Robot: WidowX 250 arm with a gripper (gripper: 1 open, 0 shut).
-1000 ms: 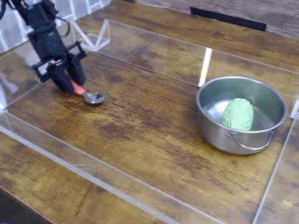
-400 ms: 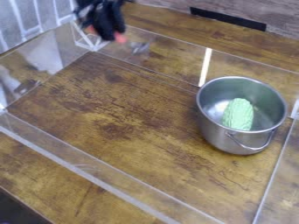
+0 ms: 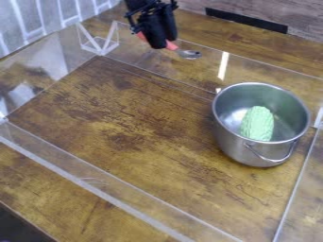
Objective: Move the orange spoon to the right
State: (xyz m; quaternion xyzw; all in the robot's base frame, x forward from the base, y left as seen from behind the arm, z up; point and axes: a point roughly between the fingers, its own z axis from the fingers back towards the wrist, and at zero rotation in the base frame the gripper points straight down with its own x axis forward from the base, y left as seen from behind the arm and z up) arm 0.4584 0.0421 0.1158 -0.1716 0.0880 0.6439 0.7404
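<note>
The orange spoon hangs above the wooden table near the top of the view. Its orange-red handle sits between the fingers and its small silver bowl sticks out to the lower right. My black gripper is shut on the handle and is lifted off the table, well left of and behind the steel pot.
A steel pot stands at the right with a green ribbed object inside it. Clear acrylic walls fence the wooden table, with a see-through stand at the back left.
The gripper has lifted the spoon off the table at the left and carried it up and to the right across the view, now near the top centre.
</note>
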